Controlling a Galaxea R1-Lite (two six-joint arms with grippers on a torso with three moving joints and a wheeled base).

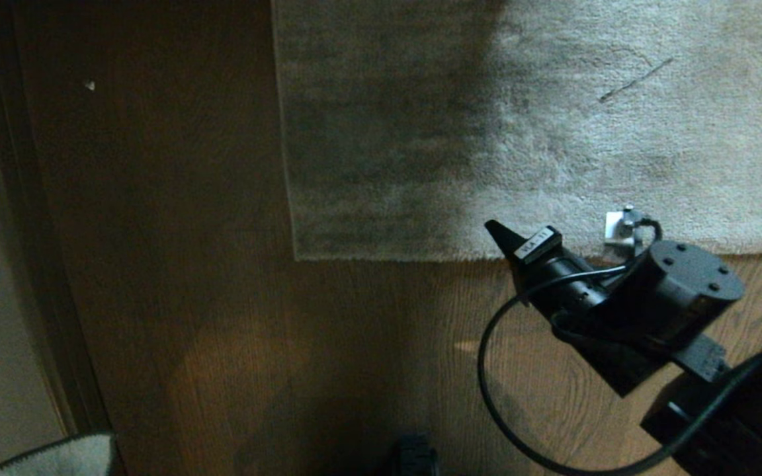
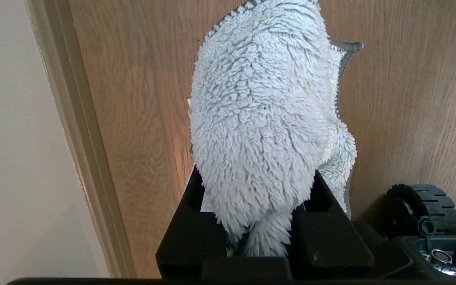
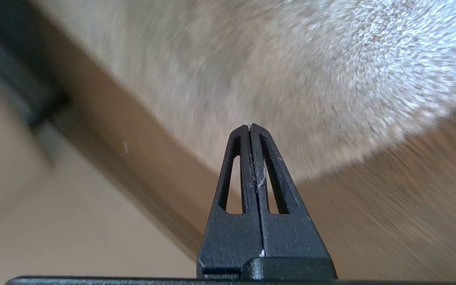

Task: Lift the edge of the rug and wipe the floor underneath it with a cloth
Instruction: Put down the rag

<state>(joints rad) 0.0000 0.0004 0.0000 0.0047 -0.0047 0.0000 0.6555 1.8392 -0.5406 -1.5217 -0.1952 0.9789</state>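
Seen clenched and empty above the floor [image 1: 235, 344], right gripper [image 1: 495, 231] tip just past the flat-lying rug edge [image 1: 421, 254], with left gripper [image 2: 257, 237] grasping the cloth [image 2: 259, 118] near the baseboard [image 2: 81, 150].

Setting: home interior, prob. living rm. Evidence: brown wood-plank floor [image 1: 222, 344] w/ visible grain; large grey-beige short-pile rug [image 1: 553, 132] laid on it; pale wall [image 2: 10, 158] w/ skirting board [image 2: 77, 150] along floor edge.
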